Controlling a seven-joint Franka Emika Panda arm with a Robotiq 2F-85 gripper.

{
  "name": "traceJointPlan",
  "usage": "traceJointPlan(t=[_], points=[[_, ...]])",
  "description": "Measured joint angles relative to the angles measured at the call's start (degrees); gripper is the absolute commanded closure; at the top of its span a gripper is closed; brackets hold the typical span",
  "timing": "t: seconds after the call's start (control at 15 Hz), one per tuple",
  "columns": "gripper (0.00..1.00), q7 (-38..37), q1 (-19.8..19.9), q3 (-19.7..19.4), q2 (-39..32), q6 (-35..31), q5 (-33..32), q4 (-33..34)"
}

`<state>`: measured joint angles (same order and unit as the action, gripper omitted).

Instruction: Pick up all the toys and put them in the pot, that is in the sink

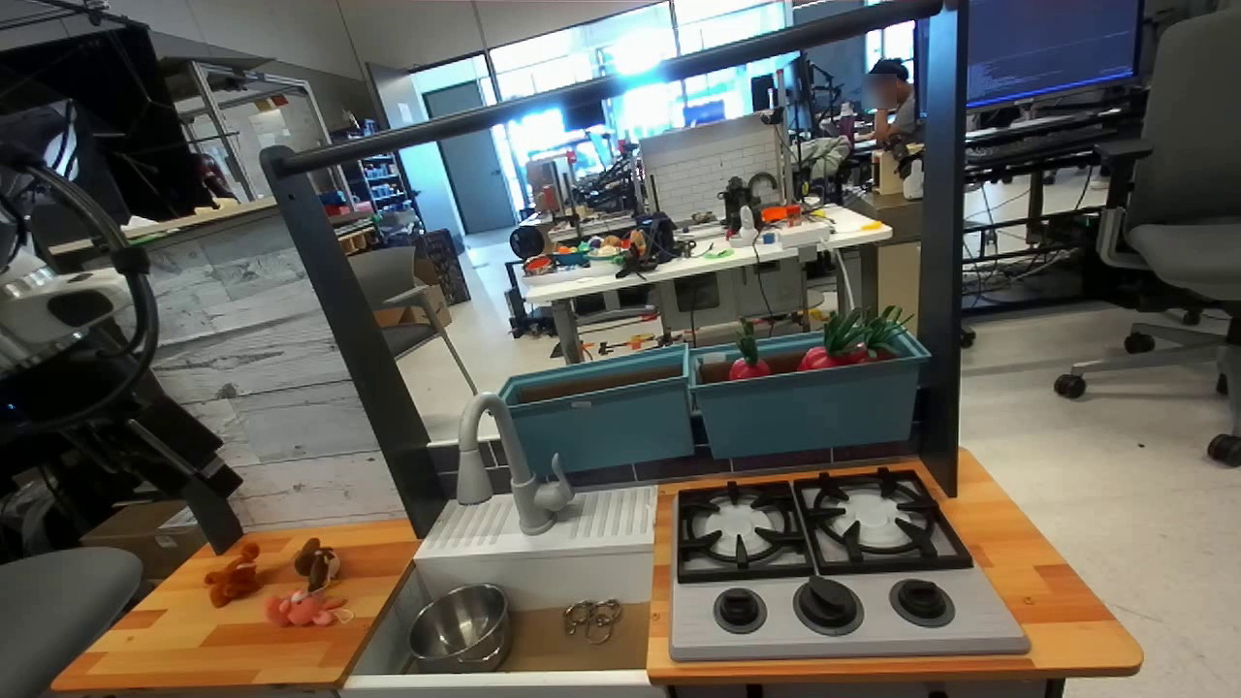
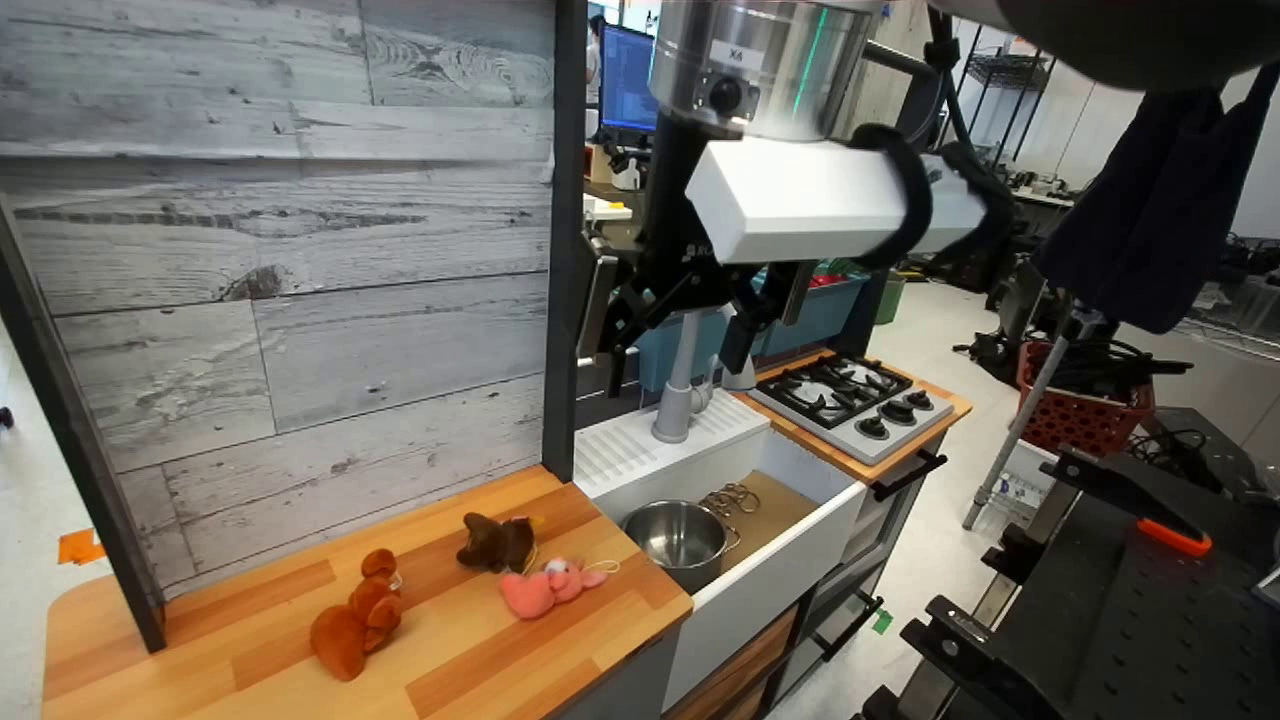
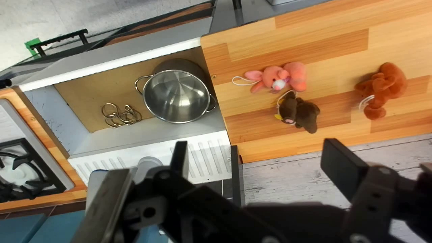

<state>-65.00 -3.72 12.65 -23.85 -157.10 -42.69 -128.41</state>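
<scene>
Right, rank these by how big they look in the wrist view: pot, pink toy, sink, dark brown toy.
1. Sink
2. Pot
3. Pink toy and dark brown toy, unranked: the pink one stretches longer, the brown one is more compact, so overall too close to call.

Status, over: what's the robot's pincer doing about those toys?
Pincer open, empty. Pink toy, dark-brown toy, rust-brown toy on counter. Pot in sink, empty. Metal loops beside pot, likely no obstacle.
</scene>
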Motion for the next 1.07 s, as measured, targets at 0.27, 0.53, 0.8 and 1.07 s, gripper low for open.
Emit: traceJointPlan(t=[0.27, 0.53, 0.8, 1.07], points=[[0.00, 0.00, 0.00, 0.00, -0.01, 0.00, 0.00, -0.03], [0.00, 14.61, 7.64, 8.42, -3.49, -1.19, 10.05, 0.84], [0.00, 28.18, 11.18, 11.81, -10.19, 7.31, 24.43, 10.61], [0.00, 22.55, -5.27, -2.87, -16.74, 8.16, 26.26, 23.10]])
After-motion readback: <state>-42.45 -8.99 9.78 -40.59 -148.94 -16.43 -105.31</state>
